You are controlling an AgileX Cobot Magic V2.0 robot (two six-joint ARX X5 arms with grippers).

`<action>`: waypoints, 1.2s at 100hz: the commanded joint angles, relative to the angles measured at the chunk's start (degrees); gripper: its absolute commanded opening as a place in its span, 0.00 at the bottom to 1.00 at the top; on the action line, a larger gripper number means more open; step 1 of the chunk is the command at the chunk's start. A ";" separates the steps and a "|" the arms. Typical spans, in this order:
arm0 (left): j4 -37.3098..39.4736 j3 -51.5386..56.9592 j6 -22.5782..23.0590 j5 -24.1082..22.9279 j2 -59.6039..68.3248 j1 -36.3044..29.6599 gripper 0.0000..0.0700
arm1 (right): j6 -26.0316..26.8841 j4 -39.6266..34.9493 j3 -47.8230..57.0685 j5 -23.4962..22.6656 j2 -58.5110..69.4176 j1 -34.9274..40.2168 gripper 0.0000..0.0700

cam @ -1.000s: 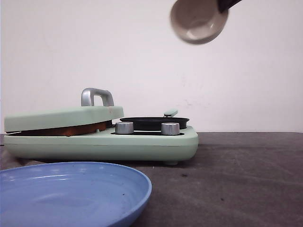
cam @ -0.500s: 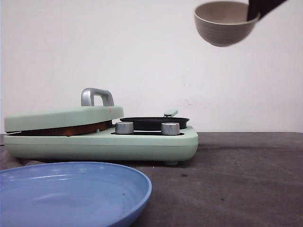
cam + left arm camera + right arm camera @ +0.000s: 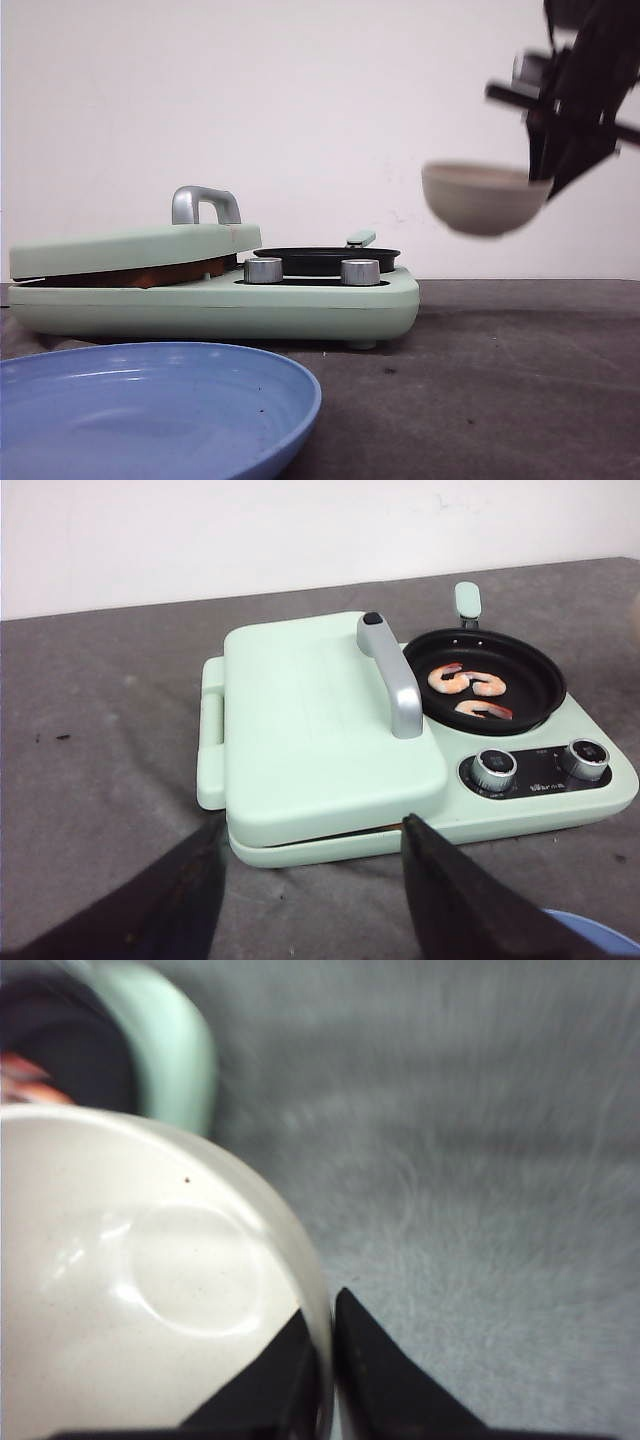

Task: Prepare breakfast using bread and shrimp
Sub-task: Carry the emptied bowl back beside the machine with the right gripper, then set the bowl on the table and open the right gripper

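Shrimp (image 3: 470,684) lie in the little black pan (image 3: 530,685) on the right side of the green cooker (image 3: 330,740). Three curled pink pieces show there in the left wrist view. The cooker's big flat lid (image 3: 135,248) is down on the left side. A thin brown edge peeks out under it, which may be the bread (image 3: 140,276), but I cannot tell for sure.

The right gripper (image 3: 325,1345) is pinching the rim of the beige bowl (image 3: 483,198). Its fingers are closed tight on the rim, one inside and one outside. The bowl hangs in the air to the right of the cooker, well above the dark table (image 3: 520,380). It sits upright and looks empty inside. It is blurry in the pictures.

The left gripper (image 3: 312,880) is wide open and holds nothing. It hovers near the front of the cooker.

So the shrimp step looks done, and the job in hand is putting the empty bowl away. Next, the bowl should go down softly on the bare table at the right, away from the cooker. Then the fingers should let go. The blue plate (image 3: 150,405) waits at the near left.
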 commanded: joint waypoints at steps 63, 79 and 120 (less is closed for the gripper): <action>-2.03 0.42 0.17 0.04 0.07 -0.02 0.40 | 0.52 2.32 1.01 6.75 11.37 -0.37 0.00; -2.03 0.42 0.15 0.04 0.07 -0.02 0.40 | 0.35 1.99 0.98 6.71 11.39 -0.70 0.00; -2.03 0.42 0.17 0.04 0.07 -0.02 0.40 | -0.09 0.50 0.28 6.43 14.03 -0.68 0.00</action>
